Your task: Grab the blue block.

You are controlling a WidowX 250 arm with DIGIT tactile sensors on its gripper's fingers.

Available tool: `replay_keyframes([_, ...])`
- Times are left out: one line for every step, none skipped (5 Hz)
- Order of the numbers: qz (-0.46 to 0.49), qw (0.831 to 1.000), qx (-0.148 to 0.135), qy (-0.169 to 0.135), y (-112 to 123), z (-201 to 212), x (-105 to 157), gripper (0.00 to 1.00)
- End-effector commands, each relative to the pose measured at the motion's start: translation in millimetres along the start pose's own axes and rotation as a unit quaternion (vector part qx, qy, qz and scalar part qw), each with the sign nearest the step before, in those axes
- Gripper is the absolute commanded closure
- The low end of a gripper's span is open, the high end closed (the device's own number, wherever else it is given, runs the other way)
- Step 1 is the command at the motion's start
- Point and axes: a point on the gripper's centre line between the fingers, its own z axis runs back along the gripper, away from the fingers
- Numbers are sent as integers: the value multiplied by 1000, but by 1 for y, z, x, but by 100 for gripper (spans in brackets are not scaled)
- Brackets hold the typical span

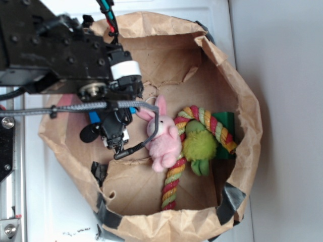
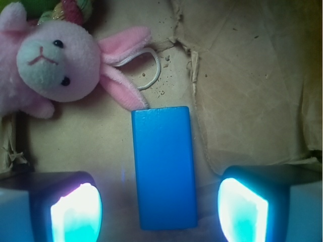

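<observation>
Cardboard lines the floor of a brown paper bag [image 1: 242, 101], where the blue block [image 2: 164, 169] lies flat between the spread fingers of the gripper [image 2: 159, 209], touching neither. Just beyond its far end sits a pink plush bunny [image 2: 48, 63] (one ear nearly reaching the block), beside a striped rope toy [image 1: 176, 176].
</observation>
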Motion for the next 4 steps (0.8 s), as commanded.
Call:
replay_keyframes([-8,1000,-5,-18,-1,10,6,0])
replay_keyframes([34,999,13,-20,11,-1,20,0])
replay_keyframes([37,999,14,-29,17,-12,28,0])
replay_keyframes([28,999,0,-36,16,-17,28,0])
